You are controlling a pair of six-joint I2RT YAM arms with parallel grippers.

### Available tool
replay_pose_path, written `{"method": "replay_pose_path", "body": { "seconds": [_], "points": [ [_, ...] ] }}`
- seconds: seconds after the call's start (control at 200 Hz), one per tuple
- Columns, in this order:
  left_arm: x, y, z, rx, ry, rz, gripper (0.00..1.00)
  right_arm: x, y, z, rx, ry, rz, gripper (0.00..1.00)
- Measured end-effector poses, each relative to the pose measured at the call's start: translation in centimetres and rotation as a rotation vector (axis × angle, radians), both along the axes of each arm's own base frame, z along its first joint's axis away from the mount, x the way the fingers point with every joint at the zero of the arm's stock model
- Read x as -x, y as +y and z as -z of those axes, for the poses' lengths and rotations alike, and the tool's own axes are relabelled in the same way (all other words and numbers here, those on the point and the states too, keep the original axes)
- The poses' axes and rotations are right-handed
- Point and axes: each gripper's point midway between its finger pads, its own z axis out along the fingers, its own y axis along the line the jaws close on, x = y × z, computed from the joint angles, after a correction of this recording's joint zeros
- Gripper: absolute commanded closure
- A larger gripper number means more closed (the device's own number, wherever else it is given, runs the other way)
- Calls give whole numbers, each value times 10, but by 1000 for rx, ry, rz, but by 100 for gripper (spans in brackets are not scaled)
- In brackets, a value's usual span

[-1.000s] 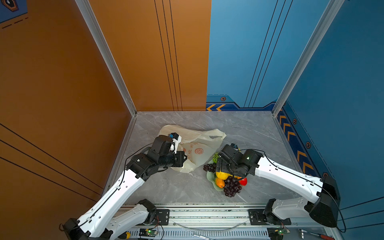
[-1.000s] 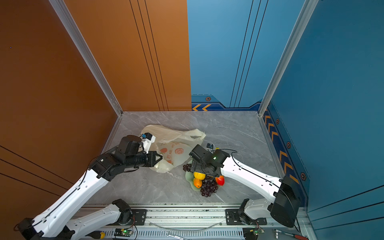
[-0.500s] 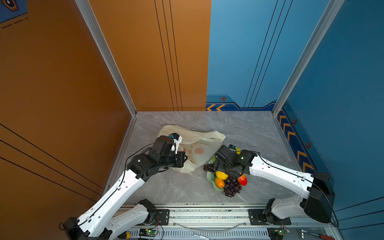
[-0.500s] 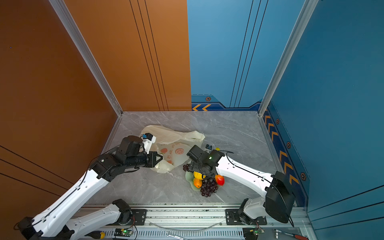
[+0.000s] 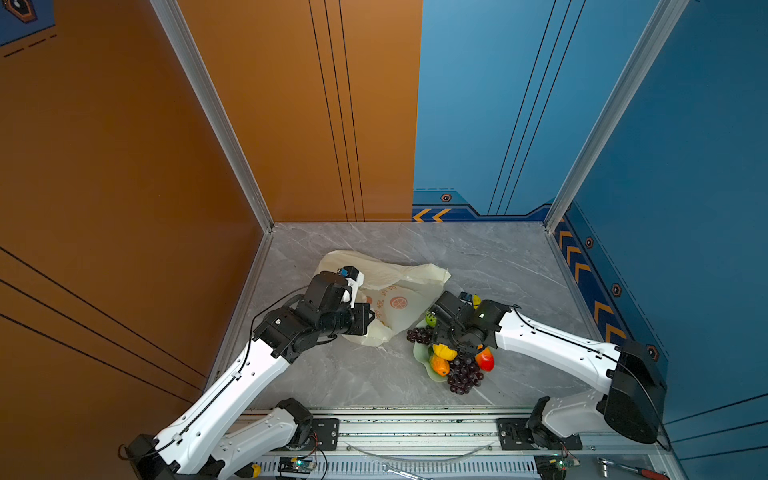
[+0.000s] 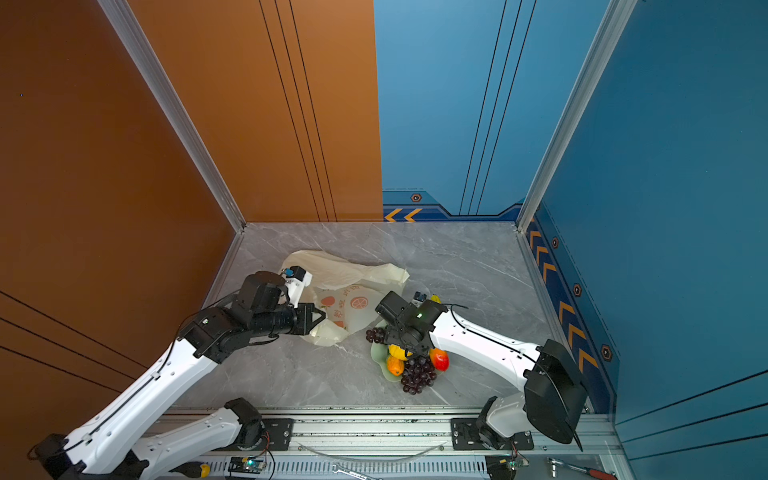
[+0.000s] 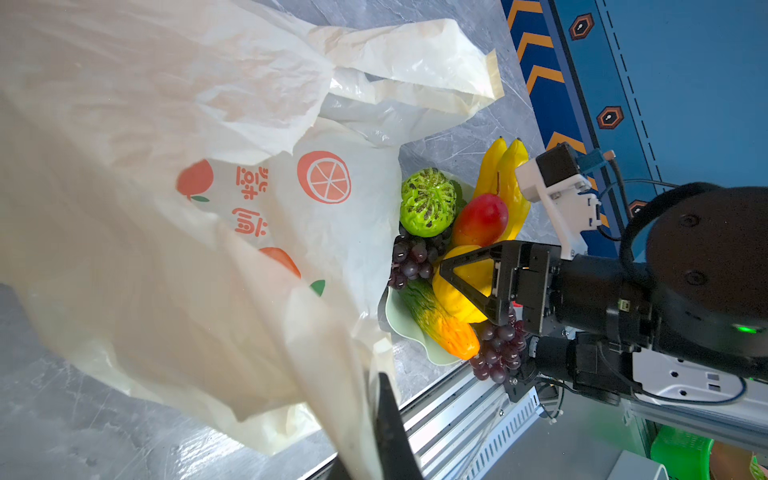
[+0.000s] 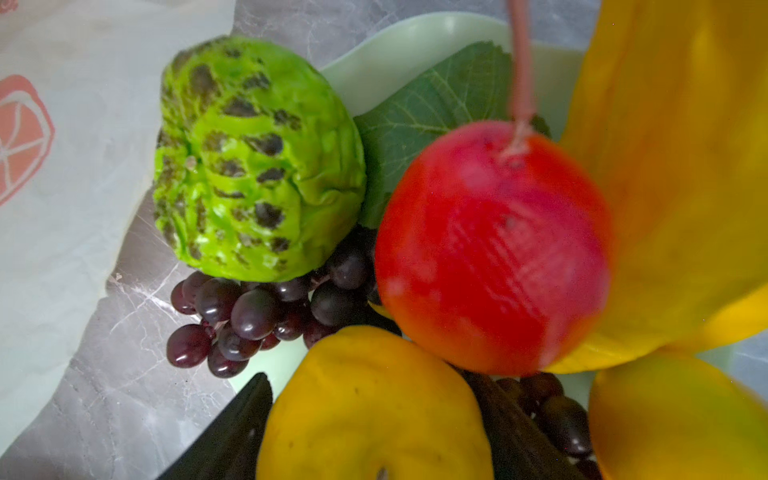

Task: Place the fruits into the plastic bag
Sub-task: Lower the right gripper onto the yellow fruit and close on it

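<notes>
The cream plastic bag [image 5: 399, 307] [image 6: 349, 307] lies crumpled left of centre, with my left gripper [image 5: 370, 318] [image 7: 376, 399] shut on a fold of its near edge. Beside it the fruits are piled on a pale green dish [image 5: 422, 353] [image 7: 403, 324]. My right gripper [image 5: 446, 351] [image 8: 365, 382] is down in the pile, its two fingers pressed against either side of the yellow lemon-like fruit [image 7: 457, 291] [image 8: 374, 415]. Around it lie the bumpy green fruit [image 8: 257, 158], a red mango [image 8: 490, 249], bananas [image 7: 505, 174], grapes [image 8: 249, 320] and an orange-green fruit [image 7: 444, 324].
A second grape bunch [image 5: 463, 374] and another red mango [image 5: 485, 359] sit at the dish's front right. The metal rail [image 5: 415, 432] runs along the front edge. Orange and blue walls close in the table on three sides.
My right gripper has shifted left and down into the fruit pile, and its jaws have narrowed onto the yellow fruit. The left arm and the bag have stayed put.
</notes>
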Motion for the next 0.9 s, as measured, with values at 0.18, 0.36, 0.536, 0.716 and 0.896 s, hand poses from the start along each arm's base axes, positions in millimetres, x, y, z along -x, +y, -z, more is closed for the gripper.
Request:
{"method": "replay_pose_path", "body": {
  "seconds": [0.18, 0.36, 0.536, 0.716, 0.896],
  "points": [
    [0, -1, 0, -4, -2, 1, 100, 0, 0, -1, -3, -3, 1, 44],
    [0, -1, 0, -4, -1, -5, 100, 0, 0, -6, -17, -14, 2, 44],
    [1, -1, 0, -5, -1, -4, 100, -1, -2, -21, -57, -47, 8, 44],
    [1, -1, 0, -5, -1, -4, 100, -3, -5, -33, -91, -75, 20, 45],
    [1, -1, 0, -5, -1, -3, 100, -8, 1, -47, -124, -95, 20, 45]
  ]
}}
